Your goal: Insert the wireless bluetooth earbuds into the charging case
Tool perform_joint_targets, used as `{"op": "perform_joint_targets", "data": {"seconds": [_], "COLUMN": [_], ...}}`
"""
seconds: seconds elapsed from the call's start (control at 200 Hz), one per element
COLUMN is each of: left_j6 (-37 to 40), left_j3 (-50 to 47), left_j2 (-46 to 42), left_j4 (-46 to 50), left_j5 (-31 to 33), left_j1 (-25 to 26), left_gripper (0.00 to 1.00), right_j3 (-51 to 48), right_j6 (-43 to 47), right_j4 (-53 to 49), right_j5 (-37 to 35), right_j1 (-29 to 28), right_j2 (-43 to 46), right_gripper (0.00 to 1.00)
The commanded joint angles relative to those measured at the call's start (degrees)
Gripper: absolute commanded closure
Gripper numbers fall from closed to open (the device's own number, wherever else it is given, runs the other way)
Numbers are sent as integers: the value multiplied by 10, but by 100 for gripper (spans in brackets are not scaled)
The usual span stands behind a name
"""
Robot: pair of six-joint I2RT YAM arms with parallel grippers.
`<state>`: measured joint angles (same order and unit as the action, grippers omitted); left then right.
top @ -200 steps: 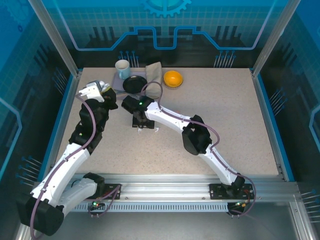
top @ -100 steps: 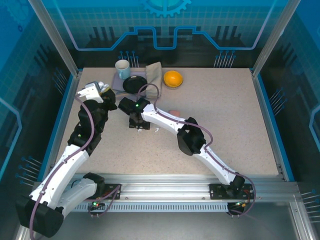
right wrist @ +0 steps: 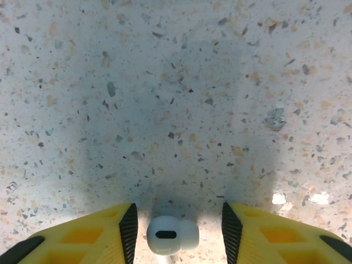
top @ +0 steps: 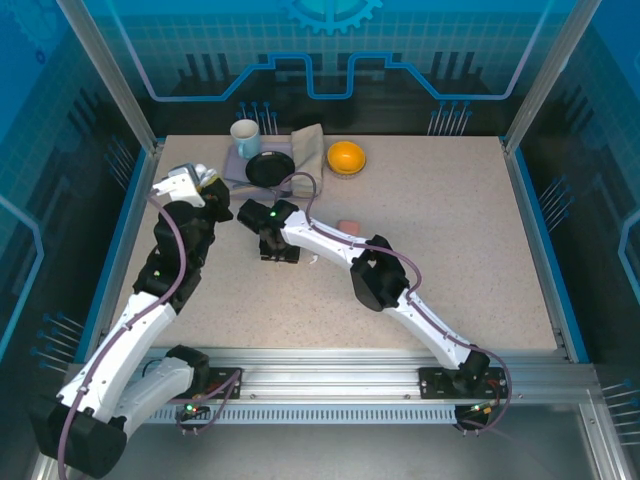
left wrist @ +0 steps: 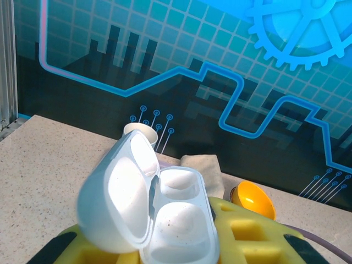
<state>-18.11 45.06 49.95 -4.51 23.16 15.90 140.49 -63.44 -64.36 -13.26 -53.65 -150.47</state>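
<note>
The white charging case (left wrist: 165, 220) is held with its lid open and both wells bare, the yellow fingers (left wrist: 247, 236) of my left gripper (left wrist: 159, 250) shut on it. From above, that left gripper (top: 195, 183) is at the far left of the table. My right gripper (right wrist: 177, 225) points down at the table, its jaws open on either side of a white earbud (right wrist: 171, 235) that lies between them without touching either pad. From above, the right gripper (top: 278, 250) is just right of the left arm. The earbud's stem is cut off by the frame edge.
At the back stand a pale mug (top: 244, 137), a black dish (top: 270, 167), a folded cloth (top: 310, 145) and an orange bowl (top: 346, 157). A small pink item (top: 348, 226) lies right of the right wrist and a tiny white piece (top: 313, 260) beside it.
My right arm has shifted a little to the left, uncovering the pink item, and its jaws have narrowed. The left arm and case have stayed put.
</note>
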Motion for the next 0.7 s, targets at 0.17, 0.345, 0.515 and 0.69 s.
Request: {"op": "perform_joint_targets", "data": {"seconds": [0.17, 0.345, 0.515, 0.69], "left_j6": [-8, -10, -13, -14], "left_j3": [-9, -11, -14, -16], "left_j2": [-11, -13, -13, -14], "left_j4": [-6, -8, -8, -8], "left_j5": [3, 2, 2, 2], "left_j1": [-1, -1, -1, -1], "left_gripper": [100, 100, 100, 100], "right_j3": [13, 15, 15, 17], "right_j6": [-15, -16, -17, -15], "right_j4": [-8, -18, -23, -20], "right_j5": [7, -1, -3, -2], "right_j1": [-10, -18, -22, -22], "right_j2": [-25, -25, -26, -28], "right_gripper": [58, 56, 57, 61]}}
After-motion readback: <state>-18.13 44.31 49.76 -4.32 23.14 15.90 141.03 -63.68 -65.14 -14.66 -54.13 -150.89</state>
